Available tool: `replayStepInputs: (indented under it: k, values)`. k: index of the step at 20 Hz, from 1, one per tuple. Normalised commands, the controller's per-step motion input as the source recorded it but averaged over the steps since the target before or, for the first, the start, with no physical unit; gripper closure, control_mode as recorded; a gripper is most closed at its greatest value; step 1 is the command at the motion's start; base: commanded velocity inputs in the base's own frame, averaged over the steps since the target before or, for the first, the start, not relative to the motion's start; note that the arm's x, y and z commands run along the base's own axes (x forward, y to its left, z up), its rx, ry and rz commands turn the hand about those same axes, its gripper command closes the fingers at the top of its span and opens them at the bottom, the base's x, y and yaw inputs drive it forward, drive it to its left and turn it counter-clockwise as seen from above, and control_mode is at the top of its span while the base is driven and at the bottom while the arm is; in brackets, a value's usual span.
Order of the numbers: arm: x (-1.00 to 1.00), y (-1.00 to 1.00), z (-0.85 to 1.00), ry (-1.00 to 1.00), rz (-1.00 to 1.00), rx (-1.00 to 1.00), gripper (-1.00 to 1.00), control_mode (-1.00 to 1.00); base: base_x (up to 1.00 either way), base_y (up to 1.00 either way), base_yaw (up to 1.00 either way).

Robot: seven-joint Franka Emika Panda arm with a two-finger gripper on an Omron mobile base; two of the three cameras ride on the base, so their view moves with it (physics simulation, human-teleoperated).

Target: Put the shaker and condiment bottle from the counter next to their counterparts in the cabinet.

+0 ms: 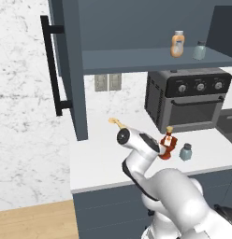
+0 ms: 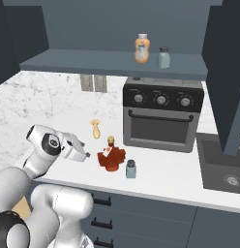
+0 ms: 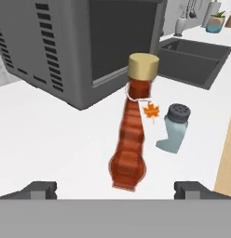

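The condiment bottle (image 3: 130, 139), dark red-brown with a tan cap, stands on the white counter (image 3: 52, 135) in front of the toaster oven. The small blue-grey shaker (image 3: 175, 128) stands just to its right. My gripper (image 3: 117, 190) is open and a short way from the bottle's base, with nothing between its fingers. From the base views, the gripper (image 2: 87, 156) is left of the bottle (image 2: 111, 157) and the shaker (image 2: 131, 169). On the open cabinet's shelf (image 1: 136, 60) stand the counterparts, a pale orange bottle (image 1: 177, 44) and a blue-grey shaker (image 1: 199, 50).
A black toaster oven (image 2: 160, 114) stands behind the bottle, under the shelf. A dark sink (image 2: 218, 164) lies to the right. A small tan object (image 2: 95, 128) lies on the counter behind the gripper. The cabinet door (image 1: 71, 70), with its black bar handle (image 1: 51, 70), hangs open at left.
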Motion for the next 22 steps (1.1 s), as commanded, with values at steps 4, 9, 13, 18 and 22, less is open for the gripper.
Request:
replayStepInputs:
  k: [4,9,13,18,22]
  values:
    - [0.01,-0.32,-0.03,-0.03,0.0,0.0,-1.0,-1.0,0.0,0.0,0.0]
    - [0.0,-0.19,-0.07,-0.02,0.0,0.0,-1.0,-1.0,0.0,0.0,0.0]
    - [0.0,-0.13,-0.12,0.0,0.0,0.0,-1.0,-1.0,0.0,0.0,0.0]
    - [0.0,-0.09,-0.15,0.0,0.0,0.0,-1.0,-1.0,0.0,0.0,0.0]
    - [0.0,-0.11,-0.14,0.0,0.0,0.0,-1.0,-1.0,0.0,0.0,0.0]
